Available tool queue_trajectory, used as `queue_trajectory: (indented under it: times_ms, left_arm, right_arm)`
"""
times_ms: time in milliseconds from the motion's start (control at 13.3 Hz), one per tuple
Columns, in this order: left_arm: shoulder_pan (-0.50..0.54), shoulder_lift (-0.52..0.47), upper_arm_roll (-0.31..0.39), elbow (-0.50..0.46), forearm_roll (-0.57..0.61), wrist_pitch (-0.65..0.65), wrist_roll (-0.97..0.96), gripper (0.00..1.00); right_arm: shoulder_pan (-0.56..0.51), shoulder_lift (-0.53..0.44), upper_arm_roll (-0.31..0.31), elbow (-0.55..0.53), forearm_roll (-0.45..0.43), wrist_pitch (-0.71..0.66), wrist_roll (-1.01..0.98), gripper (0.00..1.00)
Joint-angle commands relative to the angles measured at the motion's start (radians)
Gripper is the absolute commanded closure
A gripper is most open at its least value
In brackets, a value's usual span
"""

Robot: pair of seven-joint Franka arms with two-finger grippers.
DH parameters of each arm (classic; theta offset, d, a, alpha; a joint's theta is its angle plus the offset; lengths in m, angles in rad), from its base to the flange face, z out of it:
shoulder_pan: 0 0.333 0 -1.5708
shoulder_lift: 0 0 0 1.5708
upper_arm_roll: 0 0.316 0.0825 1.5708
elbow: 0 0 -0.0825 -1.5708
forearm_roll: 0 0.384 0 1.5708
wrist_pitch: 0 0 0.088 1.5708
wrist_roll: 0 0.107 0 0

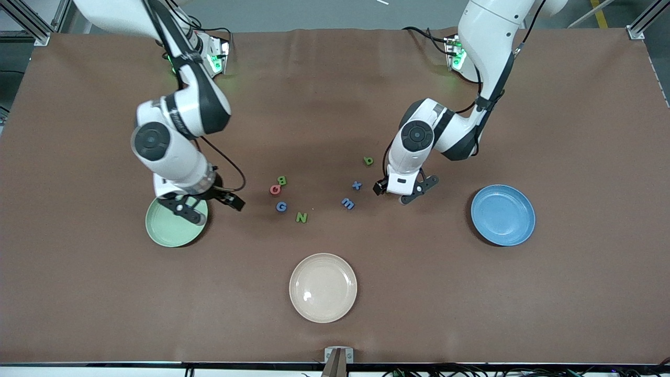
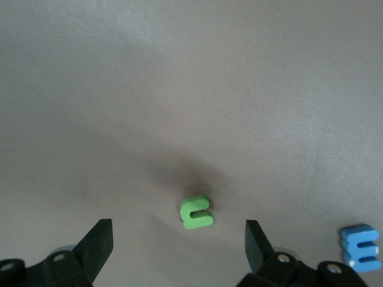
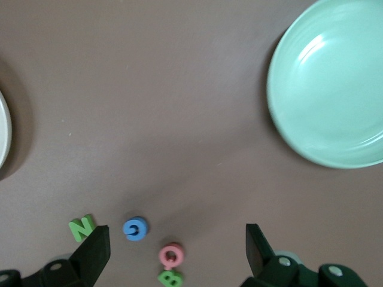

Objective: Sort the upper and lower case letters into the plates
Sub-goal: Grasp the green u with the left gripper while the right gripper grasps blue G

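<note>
Left gripper [image 2: 179, 245], jaws open, should straddle the green letter [image 2: 195, 213] squarely at twelve o'clock; right gripper [image 1: 201, 204] moves, jaws open.

Table [image 1: 335, 78]: was covered edge to edge by a matte brown sheet with faint creases.
Floor [image 1: 314, 13]: grey, showed past the table's edge by the arm bases.
Frame [image 1: 31, 23]: aluminium struts stood at the table's corners.
Floor marking [image 1: 599, 13]: a yellow stripe.
Light: even, soft shadows, green glow at the bases.
</note>
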Motion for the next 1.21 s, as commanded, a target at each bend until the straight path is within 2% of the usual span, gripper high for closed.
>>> queue_trajectory:
  times_ms: [0, 301, 678, 1131]
  left_arm:
    - [-0.008, 0.055, 0.010, 0.061, 0.025, 0.005, -0.062, 0.08]
    - [-0.008, 0.080, 0.010, 0.078, 0.025, 0.005, -0.073, 0.15]
    - [-0.022, 0.082, 0.010, 0.083, 0.025, 0.005, -0.086, 0.26]
    - [-0.038, 0.092, 0.010, 0.072, 0.025, 0.004, -0.091, 0.26]
  right_arm:
    - [0.057, 0.091, -0.010, 0.011, 0.004, 0.076, 0.088, 0.00]
    - [0.089, 0.199, -0.011, 0.057, -0.002, 0.112, 0.128, 0.04]
    - [0.111, 0.266, -0.010, 0.082, -0.002, 0.155, 0.147, 0.25]
    - [0.137, 0.303, -0.010, 0.112, 0.007, 0.166, 0.177, 0.34]
